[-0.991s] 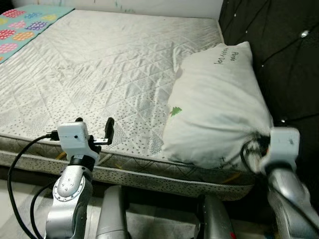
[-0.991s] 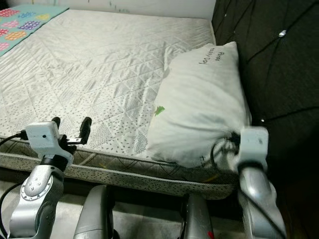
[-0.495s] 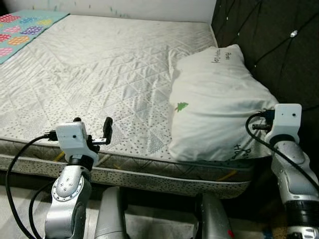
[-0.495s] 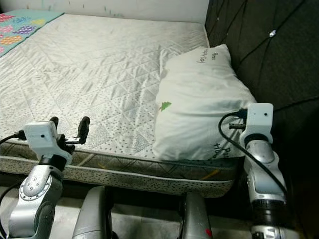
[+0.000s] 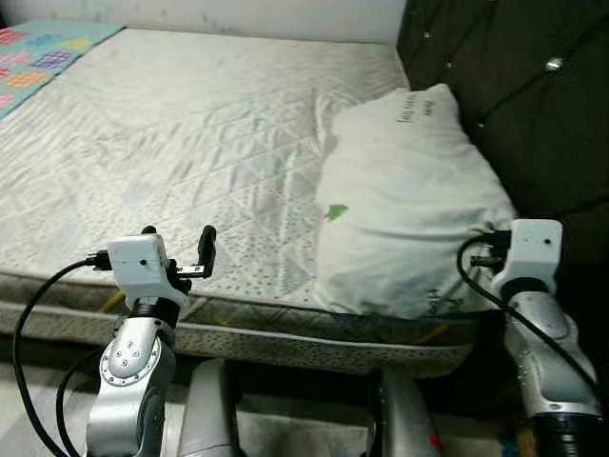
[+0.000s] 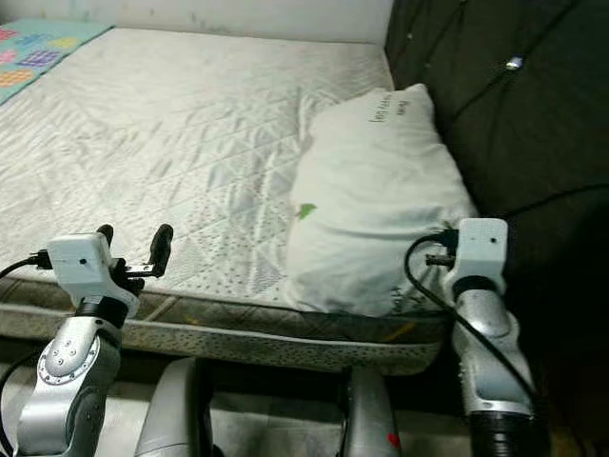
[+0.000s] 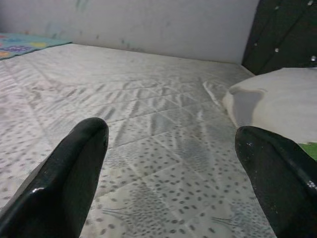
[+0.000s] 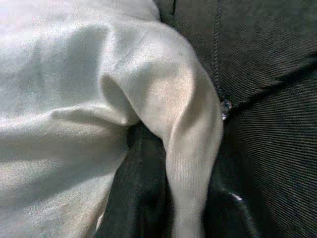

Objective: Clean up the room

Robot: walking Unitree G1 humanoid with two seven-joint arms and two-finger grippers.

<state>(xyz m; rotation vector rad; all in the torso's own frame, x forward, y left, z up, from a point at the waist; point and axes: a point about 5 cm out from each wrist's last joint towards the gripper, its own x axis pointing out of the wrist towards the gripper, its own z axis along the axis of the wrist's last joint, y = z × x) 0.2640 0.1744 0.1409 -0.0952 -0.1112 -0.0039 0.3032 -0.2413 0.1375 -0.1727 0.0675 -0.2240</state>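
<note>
Lighting: soft, even light is falling on the bed (image 5: 190, 143) | Shadows: the dark headboard (image 5: 533, 105) is staying dim, with small glints | Focus: head views are showing mild blur; the left end effector (image 7: 173, 183) fingers are appearing out of focus | Right wrist view: dim and soft.

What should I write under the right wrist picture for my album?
The right end effector pinching a fold of the white pillow beside the dark headboard.
</note>
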